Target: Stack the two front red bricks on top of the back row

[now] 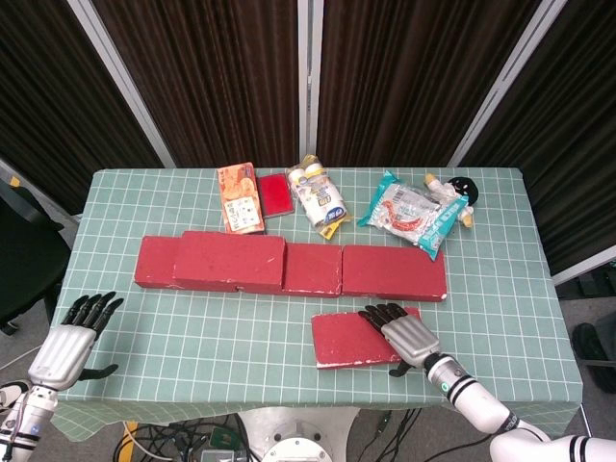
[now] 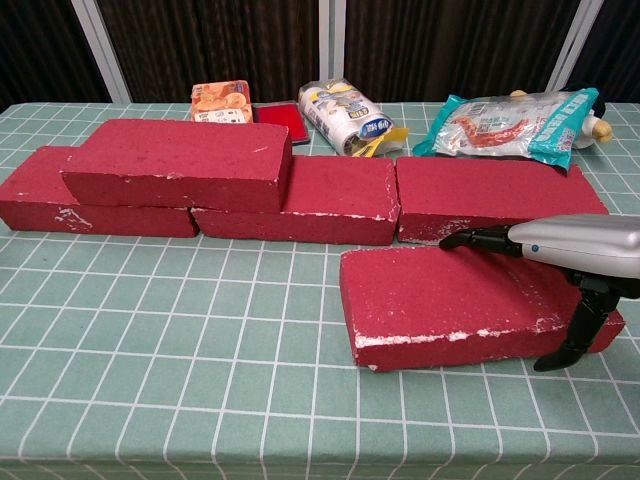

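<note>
Red bricks form the back row [image 1: 390,271] [image 2: 495,200] across the table's middle. One more red brick [image 1: 228,260] [image 2: 180,165] lies stacked on the row's left part. The front red brick [image 1: 346,339] [image 2: 440,300] lies flat just before the row's right end. My right hand [image 1: 409,337] [image 2: 575,250] lies over its right part, fingers [image 2: 480,240] stretched across the top toward the far edge and thumb [image 2: 575,330] down against the near face. My left hand [image 1: 63,346] hangs over the table's front left corner, fingers apart and holding nothing; the chest view does not show it.
Behind the row lie an orange snack box [image 1: 241,197], a flat red box [image 1: 275,193], a pack of small bottles [image 1: 320,197], a teal snack bag [image 1: 409,210] and a black and yellow toy [image 1: 460,192]. The green checked tablecloth [image 1: 212,327] reaches the near edge.
</note>
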Robot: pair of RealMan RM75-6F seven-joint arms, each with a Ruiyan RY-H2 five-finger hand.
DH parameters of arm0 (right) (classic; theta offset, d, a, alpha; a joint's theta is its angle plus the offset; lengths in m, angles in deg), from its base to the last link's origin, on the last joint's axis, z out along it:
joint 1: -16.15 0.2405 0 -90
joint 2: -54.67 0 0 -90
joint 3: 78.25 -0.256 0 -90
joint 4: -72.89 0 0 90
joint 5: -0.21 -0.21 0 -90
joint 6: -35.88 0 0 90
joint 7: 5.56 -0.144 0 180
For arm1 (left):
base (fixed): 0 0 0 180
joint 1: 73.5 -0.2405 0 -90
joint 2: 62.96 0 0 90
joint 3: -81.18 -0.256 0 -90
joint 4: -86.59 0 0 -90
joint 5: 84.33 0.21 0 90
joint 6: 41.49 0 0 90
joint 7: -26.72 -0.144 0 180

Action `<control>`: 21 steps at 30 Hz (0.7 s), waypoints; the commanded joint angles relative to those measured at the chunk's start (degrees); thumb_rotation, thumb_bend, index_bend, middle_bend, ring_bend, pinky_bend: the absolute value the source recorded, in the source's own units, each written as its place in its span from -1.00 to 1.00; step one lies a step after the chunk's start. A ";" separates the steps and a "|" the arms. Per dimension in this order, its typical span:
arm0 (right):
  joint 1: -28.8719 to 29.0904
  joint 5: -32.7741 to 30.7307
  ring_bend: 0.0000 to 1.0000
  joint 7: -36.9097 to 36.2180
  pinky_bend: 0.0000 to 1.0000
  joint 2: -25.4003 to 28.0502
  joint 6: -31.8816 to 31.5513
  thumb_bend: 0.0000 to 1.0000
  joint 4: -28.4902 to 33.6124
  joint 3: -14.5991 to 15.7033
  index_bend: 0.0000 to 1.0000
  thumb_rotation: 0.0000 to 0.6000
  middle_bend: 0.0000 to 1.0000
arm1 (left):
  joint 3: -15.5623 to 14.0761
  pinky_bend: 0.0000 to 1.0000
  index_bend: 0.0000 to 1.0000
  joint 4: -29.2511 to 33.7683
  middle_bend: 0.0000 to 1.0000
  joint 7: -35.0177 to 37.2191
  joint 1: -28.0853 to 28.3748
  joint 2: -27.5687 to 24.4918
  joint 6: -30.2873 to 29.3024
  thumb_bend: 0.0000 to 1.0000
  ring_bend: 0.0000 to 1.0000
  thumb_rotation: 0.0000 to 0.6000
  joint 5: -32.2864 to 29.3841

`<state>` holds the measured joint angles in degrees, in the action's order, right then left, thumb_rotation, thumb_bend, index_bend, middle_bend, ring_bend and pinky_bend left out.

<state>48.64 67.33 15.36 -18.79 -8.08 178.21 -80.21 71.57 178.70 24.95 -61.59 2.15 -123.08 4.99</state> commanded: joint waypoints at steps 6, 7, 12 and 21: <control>-0.51 3.55 -1.00 -6.48 -1.00 -0.01 -1.17 -1.00 -1.31 0.67 -1.00 1.00 -1.00 | 0.60 -1.00 -0.95 0.85 -1.00 0.37 -0.69 -0.92 -0.17 -0.91 -1.00 1.00 1.74; -0.46 3.66 -1.00 -6.87 -1.00 -0.09 -1.27 -1.00 -1.56 0.70 -1.00 1.00 -1.00 | 0.73 -1.00 -0.95 0.78 -1.00 0.40 -0.73 -0.85 0.16 -0.91 -1.00 1.00 1.62; 0.15 2.90 -1.00 -7.89 -1.00 -0.94 -1.24 -1.00 -2.62 0.42 -1.00 1.00 -1.00 | 1.34 -1.00 -0.95 0.03 -1.00 0.87 -0.86 -0.44 1.46 -0.91 -1.00 1.00 0.95; 2.60 -0.89 -1.00 -7.07 -1.00 -2.20 1.22 -1.00 -3.54 0.57 -1.00 1.00 -1.00 | 2.16 -1.00 -0.95 -0.41 -1.00 1.55 -1.14 -0.62 2.63 -0.91 -1.00 1.00 0.78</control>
<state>51.00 66.71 8.12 -20.87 -7.12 174.72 -79.74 73.72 178.30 26.49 -62.71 1.55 -120.45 5.75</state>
